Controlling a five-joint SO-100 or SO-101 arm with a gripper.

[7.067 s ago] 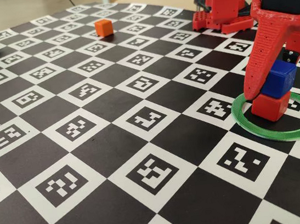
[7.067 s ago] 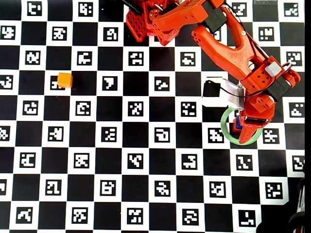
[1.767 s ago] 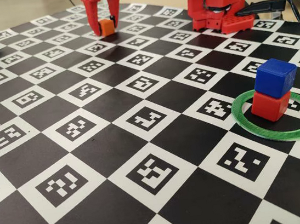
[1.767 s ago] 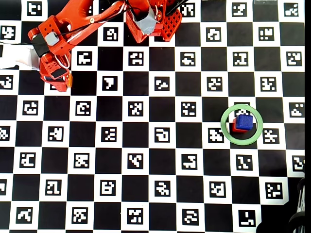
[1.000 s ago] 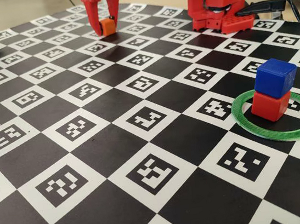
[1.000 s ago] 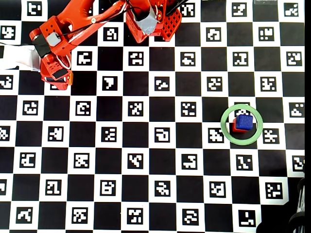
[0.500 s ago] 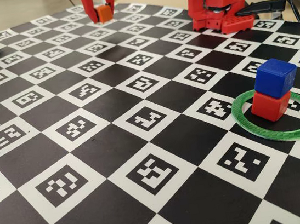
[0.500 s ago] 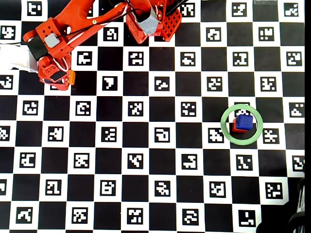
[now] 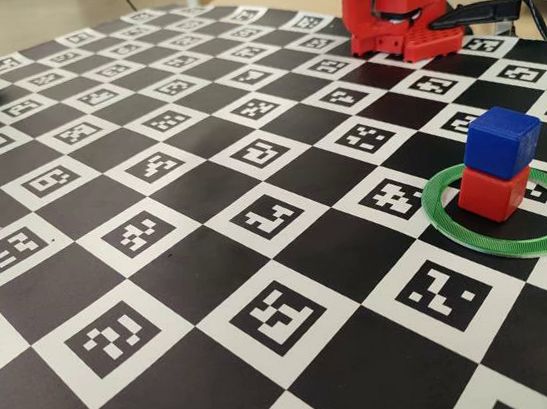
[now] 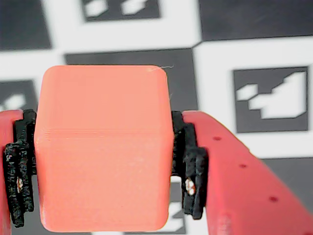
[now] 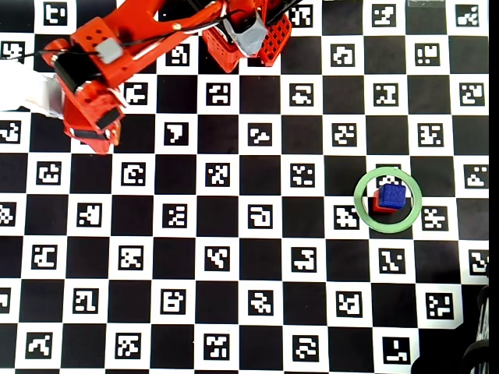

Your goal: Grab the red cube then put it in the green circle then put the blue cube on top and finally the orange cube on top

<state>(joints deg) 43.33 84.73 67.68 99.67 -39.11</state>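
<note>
Item: orange cube [image 10: 102, 147], rigid glossy plastic, likely light and a little slippery. Your claw [image 10: 102, 166] was closed on its two opposite side faces, lifted off the counter [image 11: 257, 257] near its far-left corner in the overhead view. Keep that flat, centred grip.

No words, brand names or numbers can be read in any of the views. The only signs are the small black-and-white block patterns printed in the white squares of the checkered board [image 9: 162, 280]. They look like little codes, not letters. The same patterns fill the board in the overhead view, from 12 o'clock round to 6 o'clock. Nothing else carries writing.
</note>
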